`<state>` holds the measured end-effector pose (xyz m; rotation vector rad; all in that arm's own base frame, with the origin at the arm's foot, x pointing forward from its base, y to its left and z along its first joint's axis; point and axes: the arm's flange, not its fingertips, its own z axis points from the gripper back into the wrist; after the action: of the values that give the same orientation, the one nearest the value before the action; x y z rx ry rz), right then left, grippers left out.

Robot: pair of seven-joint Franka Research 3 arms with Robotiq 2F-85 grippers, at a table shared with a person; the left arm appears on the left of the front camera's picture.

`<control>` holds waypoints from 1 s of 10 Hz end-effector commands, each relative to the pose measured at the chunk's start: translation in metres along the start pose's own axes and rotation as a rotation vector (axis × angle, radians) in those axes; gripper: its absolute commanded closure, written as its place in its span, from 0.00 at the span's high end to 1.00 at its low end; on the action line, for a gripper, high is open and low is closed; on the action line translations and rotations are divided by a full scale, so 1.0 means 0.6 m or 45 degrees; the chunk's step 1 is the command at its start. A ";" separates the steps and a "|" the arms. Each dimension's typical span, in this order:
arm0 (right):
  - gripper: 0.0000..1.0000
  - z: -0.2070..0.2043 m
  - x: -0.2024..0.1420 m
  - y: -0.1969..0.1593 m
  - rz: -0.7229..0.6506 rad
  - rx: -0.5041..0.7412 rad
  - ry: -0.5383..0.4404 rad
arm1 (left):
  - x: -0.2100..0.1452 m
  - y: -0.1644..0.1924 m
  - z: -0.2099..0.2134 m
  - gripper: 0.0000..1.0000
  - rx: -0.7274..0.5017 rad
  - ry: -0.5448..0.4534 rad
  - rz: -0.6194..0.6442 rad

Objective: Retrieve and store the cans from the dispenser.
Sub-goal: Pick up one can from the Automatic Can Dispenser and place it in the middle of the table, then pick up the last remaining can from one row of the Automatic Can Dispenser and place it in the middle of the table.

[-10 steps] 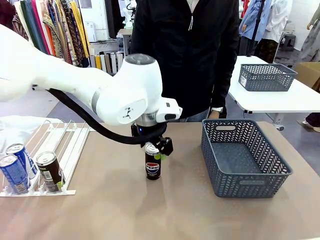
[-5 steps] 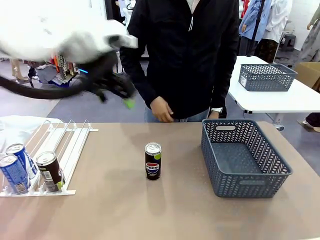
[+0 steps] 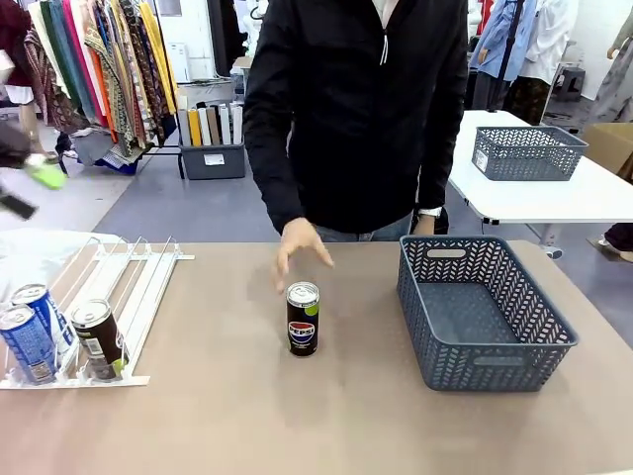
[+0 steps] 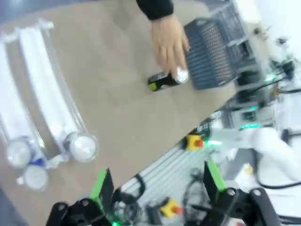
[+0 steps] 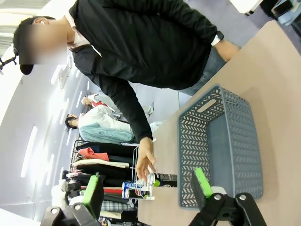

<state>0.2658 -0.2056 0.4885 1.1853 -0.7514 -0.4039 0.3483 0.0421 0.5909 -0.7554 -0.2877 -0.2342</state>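
glossy black metal can (image 3: 303, 322) with a bright silver top, on a smooth matt tan table (image 3: 227, 426); grey lattice basket (image 3: 495, 368) of matt plastic; white dispenser (image 3: 134, 287) rails smooth, faintly shiny; jacket (image 3: 366, 119) of black matt cloth.

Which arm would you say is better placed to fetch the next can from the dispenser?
Left. The dispenser lies on the table's left side, and the left claw hangs open above that side with the cans in view, while the right claw faces the basket.
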 end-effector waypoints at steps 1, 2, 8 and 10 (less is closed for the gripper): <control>1.00 -0.003 0.005 0.002 0.030 0.031 -0.020 | -0.053 0.102 0.037 1.00 -0.282 -0.164 0.184; 1.00 -0.003 0.005 0.002 0.030 0.031 -0.020 | -0.094 0.150 0.056 1.00 -0.388 -0.243 0.197; 1.00 -0.003 0.005 0.002 0.030 0.031 -0.020 | -0.118 0.173 0.080 1.00 -0.351 -0.236 0.238; 1.00 -0.003 0.005 0.002 0.030 0.031 -0.020 | -0.118 0.173 0.080 1.00 -0.351 -0.236 0.238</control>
<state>0.2657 -0.2055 0.4886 1.1852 -0.7512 -0.4035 0.3070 0.1513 0.5328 -1.0530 -0.3471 -0.0125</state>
